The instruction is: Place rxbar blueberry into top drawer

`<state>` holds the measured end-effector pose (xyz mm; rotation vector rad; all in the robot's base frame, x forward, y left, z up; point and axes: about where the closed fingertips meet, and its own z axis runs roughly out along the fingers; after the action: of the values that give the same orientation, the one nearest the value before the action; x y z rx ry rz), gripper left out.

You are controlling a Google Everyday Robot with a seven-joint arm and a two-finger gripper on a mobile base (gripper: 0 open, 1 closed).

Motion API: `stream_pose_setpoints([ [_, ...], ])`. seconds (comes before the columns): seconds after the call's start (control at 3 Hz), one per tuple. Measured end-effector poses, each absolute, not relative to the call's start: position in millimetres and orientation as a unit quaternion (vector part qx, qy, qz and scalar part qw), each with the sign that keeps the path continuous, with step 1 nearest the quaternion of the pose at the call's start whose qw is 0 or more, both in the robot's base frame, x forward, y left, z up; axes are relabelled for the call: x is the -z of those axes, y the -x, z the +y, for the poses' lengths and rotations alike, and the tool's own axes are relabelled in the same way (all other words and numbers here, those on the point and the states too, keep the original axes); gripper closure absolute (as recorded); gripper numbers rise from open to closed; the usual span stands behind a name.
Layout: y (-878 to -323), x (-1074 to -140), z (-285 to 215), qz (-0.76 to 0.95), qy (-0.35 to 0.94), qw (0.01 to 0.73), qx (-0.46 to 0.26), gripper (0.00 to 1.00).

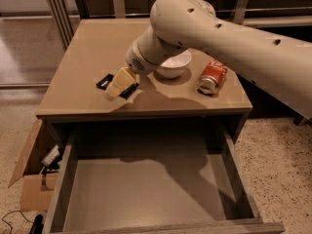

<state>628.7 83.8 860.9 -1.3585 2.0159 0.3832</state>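
Observation:
The rxbar blueberry, a small flat dark bar, lies on the tan cabinet top left of the middle; the gripper covers most of it. My gripper, with pale yellow fingers, hangs from the big cream arm and sits right over the bar. The top drawer is pulled out wide below the cabinet top, with a bare grey-beige bottom.
A white bowl stands on the cabinet top behind the arm's wrist. An orange-red soda can lies on its side to the right. A cardboard box with cables sits on the floor at the left.

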Motion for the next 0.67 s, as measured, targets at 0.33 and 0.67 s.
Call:
stream_pose_setpoints([
  [0.33, -631, -856, 92, 0.767, 0.527, 0.332, -0.152, 0.0],
  [0.67, -633, -838, 104, 0.769, 0.528, 0.32, -0.166, 0.0],
])
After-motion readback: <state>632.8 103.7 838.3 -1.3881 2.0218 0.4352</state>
